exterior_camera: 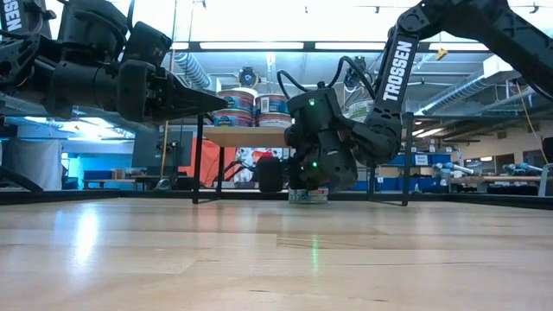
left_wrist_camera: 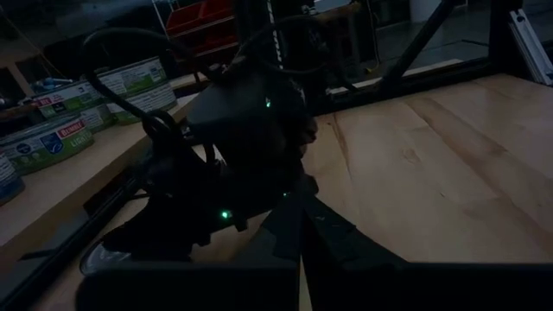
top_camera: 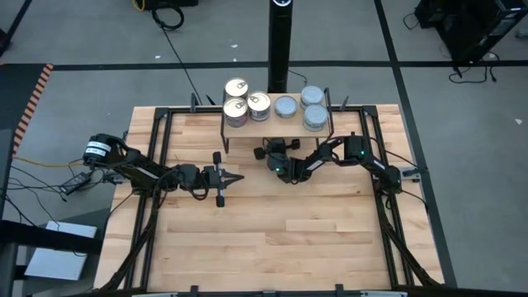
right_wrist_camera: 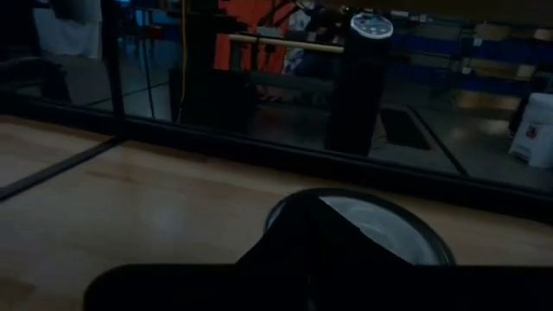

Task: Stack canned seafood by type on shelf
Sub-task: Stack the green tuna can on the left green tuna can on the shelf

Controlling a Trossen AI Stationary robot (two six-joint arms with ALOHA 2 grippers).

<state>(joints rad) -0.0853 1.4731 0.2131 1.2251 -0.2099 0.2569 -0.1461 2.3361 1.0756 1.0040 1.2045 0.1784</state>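
The shelf (top_camera: 276,126) stands at the table's far edge. On it, gold-topped tins (top_camera: 237,97) are stacked at its left and blue-grey-topped tins (top_camera: 312,107) sit at its right. One more tin (right_wrist_camera: 380,229), blue-grey on top, rests flat on the table under the shelf (exterior_camera: 308,196). My right gripper (right_wrist_camera: 304,226) is shut, level and low, with its tips at that tin's near rim. In the high view the shelf hides the tin. My left gripper (top_camera: 238,177) waits shut above the table's middle, pointing toward the right arm. My right gripper's shut fingertips (right_wrist_camera: 298,216) stand level at the near rim (right_wrist_camera: 285,212) of the tin on the table. They cover the place where they meet it, so I cannot tell whether they touch. The tin lies flat on the wood.
A black post (top_camera: 280,41) rises behind the shelf. Black frame rails (top_camera: 157,148) run along the table's left, right and far sides. Bare wood (top_camera: 280,239) lies toward the near edge. The shelf's thin black legs (exterior_camera: 198,160) stand close to the right gripper.
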